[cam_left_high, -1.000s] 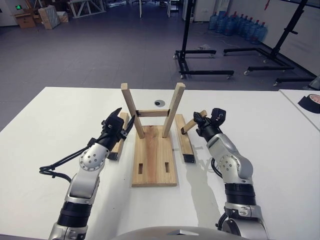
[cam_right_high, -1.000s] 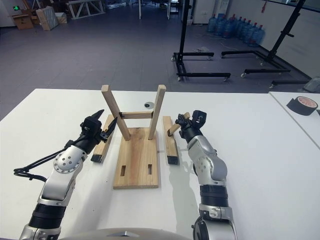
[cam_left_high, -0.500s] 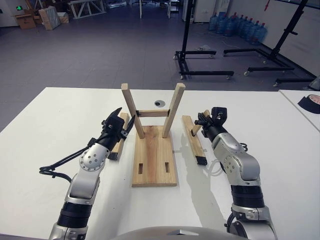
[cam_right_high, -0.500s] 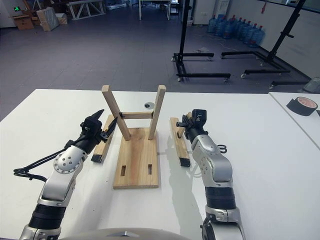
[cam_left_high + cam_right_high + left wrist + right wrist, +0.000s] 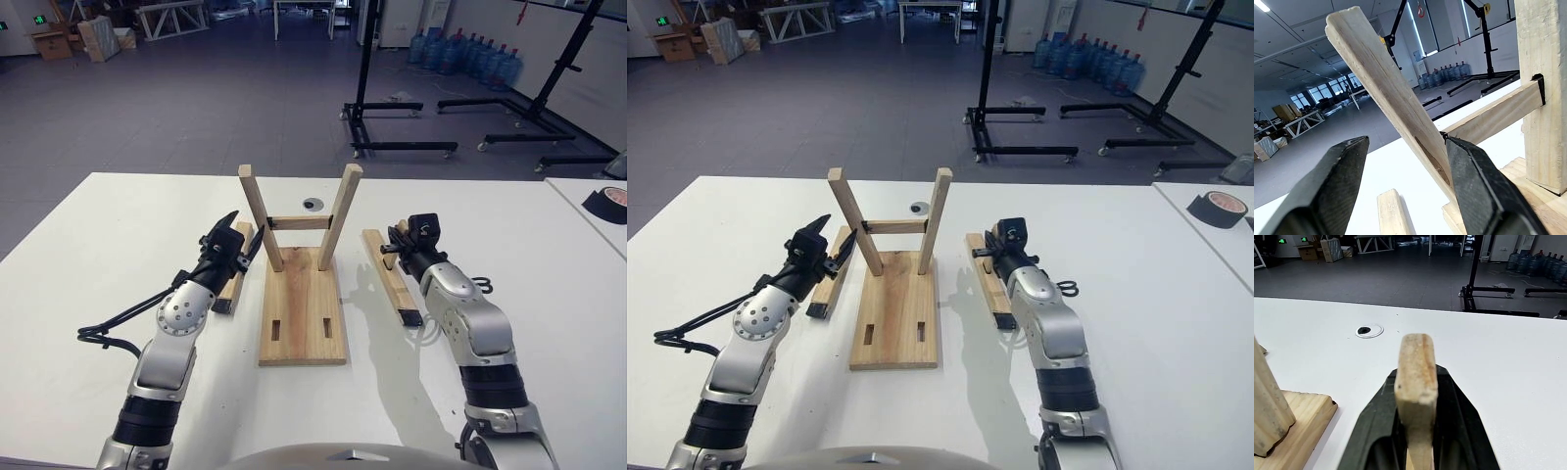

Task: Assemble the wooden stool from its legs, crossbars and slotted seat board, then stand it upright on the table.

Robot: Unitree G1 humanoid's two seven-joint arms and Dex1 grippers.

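I'd say the stool is sitting about half built. The seat board (image 5: 302,313) is lying flat on the white table (image 5: 118,245), with two legs (image 5: 260,215) standing in its far slots and a crossbar (image 5: 299,222) joining them, while the near slots (image 5: 275,330) are gaping empty. One loose leg (image 5: 227,292) is lying left of the board and another (image 5: 390,274) right of it. The left gripper (image 5: 245,232) is hanging open beside the left upright, and the right gripper (image 5: 404,245) is clamping a short wooden bar (image 5: 1416,377). Behind, black wheeled stands (image 5: 402,108) and water bottles (image 5: 470,49) are lining the grey floor.
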